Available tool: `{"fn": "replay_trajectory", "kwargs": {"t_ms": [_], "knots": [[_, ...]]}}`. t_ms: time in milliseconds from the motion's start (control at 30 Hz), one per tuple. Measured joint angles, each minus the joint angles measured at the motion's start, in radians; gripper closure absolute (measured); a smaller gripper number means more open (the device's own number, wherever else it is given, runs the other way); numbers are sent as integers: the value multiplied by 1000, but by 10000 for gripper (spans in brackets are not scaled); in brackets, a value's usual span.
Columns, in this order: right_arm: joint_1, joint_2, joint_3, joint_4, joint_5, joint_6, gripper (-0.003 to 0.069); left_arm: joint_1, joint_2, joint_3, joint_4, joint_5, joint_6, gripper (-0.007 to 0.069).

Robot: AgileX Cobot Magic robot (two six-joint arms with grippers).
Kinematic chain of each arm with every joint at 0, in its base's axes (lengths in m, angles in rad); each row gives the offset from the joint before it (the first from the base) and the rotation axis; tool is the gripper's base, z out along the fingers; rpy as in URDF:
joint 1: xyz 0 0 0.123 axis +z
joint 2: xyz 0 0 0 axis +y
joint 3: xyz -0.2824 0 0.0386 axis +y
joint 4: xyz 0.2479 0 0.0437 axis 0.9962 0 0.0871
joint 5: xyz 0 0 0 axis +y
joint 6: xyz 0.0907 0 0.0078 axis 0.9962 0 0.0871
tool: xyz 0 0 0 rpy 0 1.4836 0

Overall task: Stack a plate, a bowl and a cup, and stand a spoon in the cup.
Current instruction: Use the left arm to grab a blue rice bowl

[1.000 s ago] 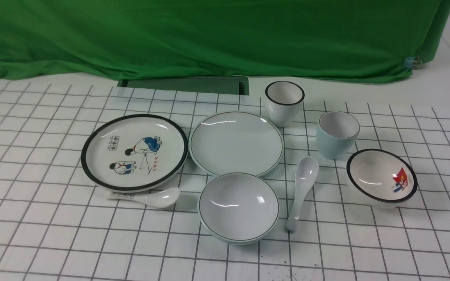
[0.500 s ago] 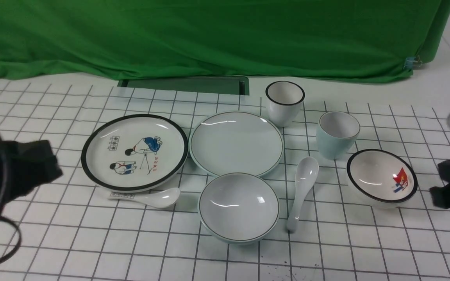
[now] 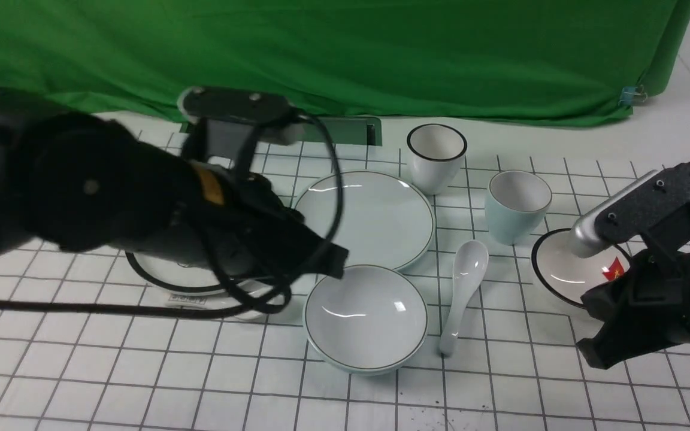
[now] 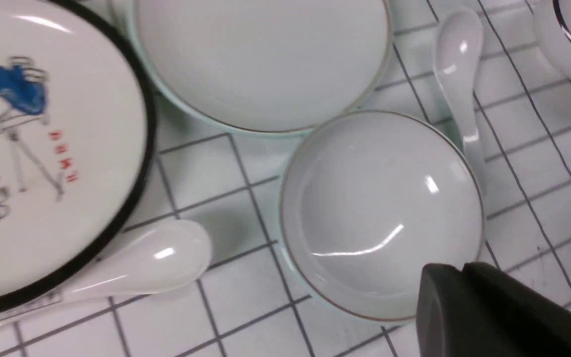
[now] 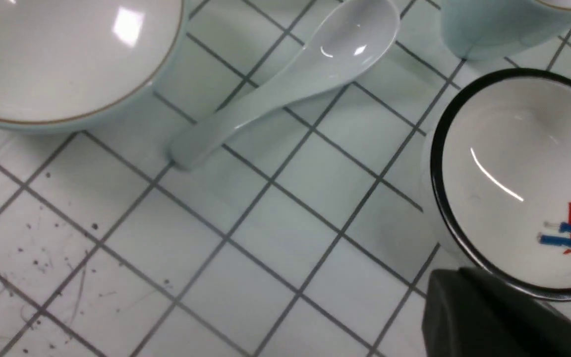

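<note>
The pale blue-green plate [image 3: 375, 218] [image 4: 260, 54] lies mid-table. Just in front of it sits the matching bowl [image 3: 366, 317] [image 4: 382, 213] [image 5: 62, 54]. The plain white spoon [image 3: 462, 293] [image 4: 456, 64] [image 5: 290, 84] lies to the bowl's right. Behind the spoon, to the right, stands the pale blue cup [image 3: 516, 206] [image 5: 503, 25]. My left gripper [image 3: 336, 266] [image 4: 456, 270] is shut and empty, its tip over the bowl's left rim. My right gripper [image 3: 590, 353] [image 5: 449, 277] is shut and empty, by the front edge of the flag bowl.
The flag bowl [image 3: 560, 263] [image 5: 518, 183] sits at the right under my right arm. My left arm covers most of the cartoon plate [image 3: 159, 278] [image 4: 42, 148] and the printed spoon [image 3: 186, 299] [image 4: 142, 260]. A black-rimmed white cup [image 3: 436, 157] stands behind the plate, before a green cloth [image 3: 321, 54].
Both arms have come into view. The left one swung in from the left across the cartoon plate to the bowl. The right one moved in over the flag bowl. The dishes have not moved.
</note>
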Motion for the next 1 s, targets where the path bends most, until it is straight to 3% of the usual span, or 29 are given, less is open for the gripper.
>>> {"fn": "replay_trajectory", "kwargs": {"t_ms": [133, 233, 433, 500, 600, 767, 867, 1000], "knots": [[0, 0, 0, 0, 20, 0, 639, -19, 148, -107, -30, 129, 51, 619], [0, 1, 0, 0, 21, 0, 638, -19, 236, -170, -34, 206, 68, 548], [0, 1, 0, 0, 21, 0, 634, -20, 351, -237, 8, 192, 27, 234], [0, 1, 0, 0, 21, 0, 631, -20, 379, -242, 82, 170, -46, 159], [0, 1, 0, 0, 21, 0, 630, -20, 407, -244, 158, 163, -106, 127], [0, 1, 0, 0, 21, 0, 627, -20, 448, -244, 155, 156, -91, 159], [0, 1, 0, 0, 20, 0, 622, -20, 486, -244, 131, 119, -61, 265], [0, 1, 0, 0, 19, 0, 615, -20, 509, -244, 129, 59, -45, 496]]}}
